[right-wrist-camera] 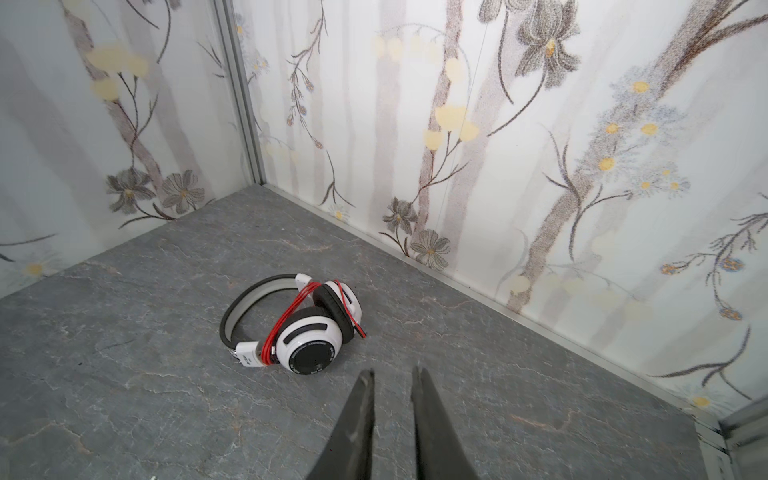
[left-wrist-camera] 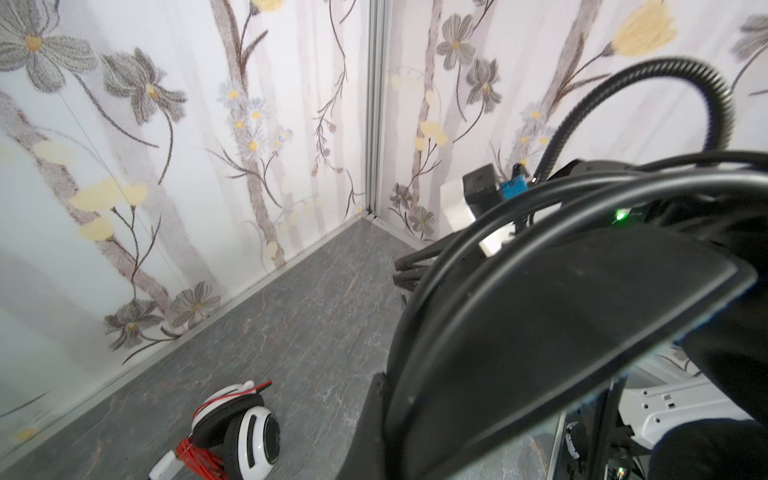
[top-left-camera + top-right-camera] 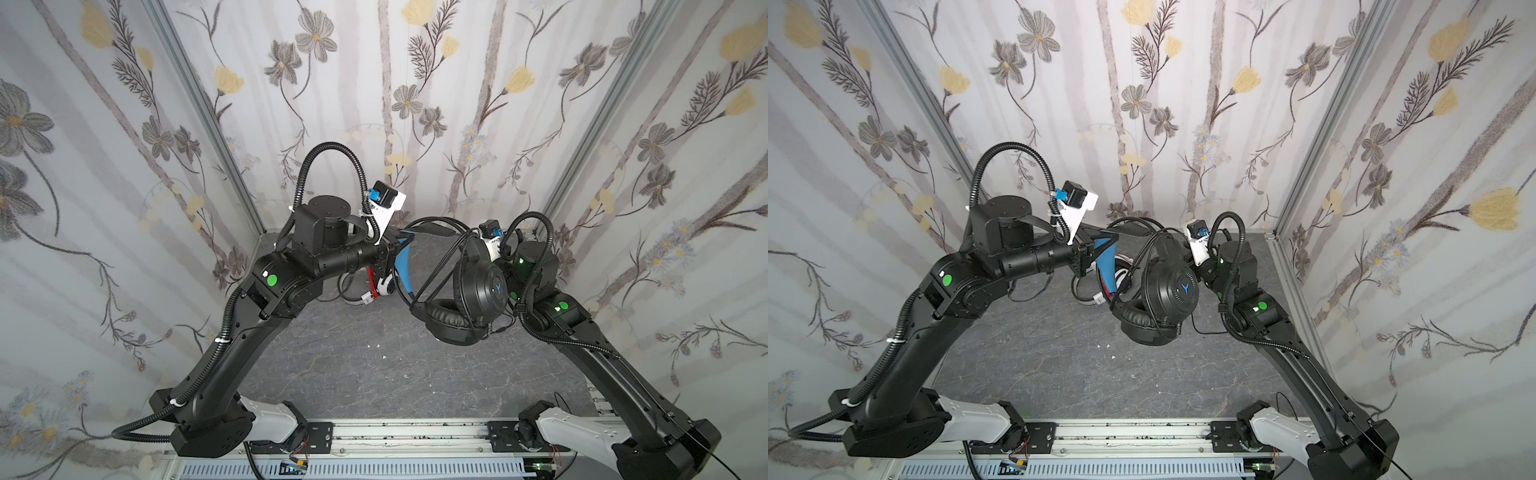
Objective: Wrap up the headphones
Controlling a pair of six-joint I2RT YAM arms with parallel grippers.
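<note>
Clamping the black headset (image 3: 478, 286), left claw (image 3: 400, 243) must hold steady; right claw (image 1: 392, 376) beside it, slightly apart, should pull cord (image 3: 1140, 257) snug.

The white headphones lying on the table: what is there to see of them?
The white headphones lie on their side on the grey stone-look table. Two glossy white plastic ear cups, one showing a round black centre, carry black padded cushions. The headband is black outside, grey within. A thin red cord is wound in many turns across the cups and band ends, one short end trailing loose. Only the table touches them.
</note>
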